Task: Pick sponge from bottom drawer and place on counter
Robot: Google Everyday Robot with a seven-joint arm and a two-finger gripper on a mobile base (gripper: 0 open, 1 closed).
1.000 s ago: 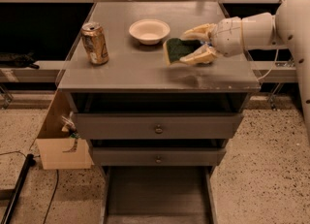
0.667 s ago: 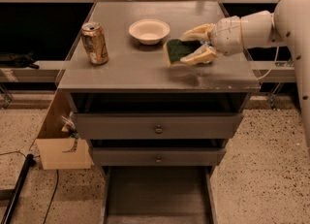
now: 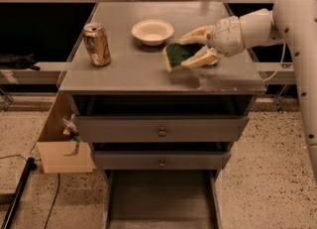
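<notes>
The sponge, dark green face with a pale yellow edge, is tilted at the right of the counter, low over its surface. My gripper comes in from the right, and its two cream fingers close on the sponge from the far and near sides. I cannot tell whether the sponge's lower edge touches the counter. The bottom drawer is pulled out below the two knobbed fronts, and its grey tray shows nothing inside.
A gold soda can stands at the counter's left. A white bowl sits at the back middle, just left of the gripper. A cardboard box stands on the floor left of the cabinet. My white arm runs along the right side.
My gripper and the sponge have shifted slightly left and lower over the counter. The can, bowl and drawers have not moved.
</notes>
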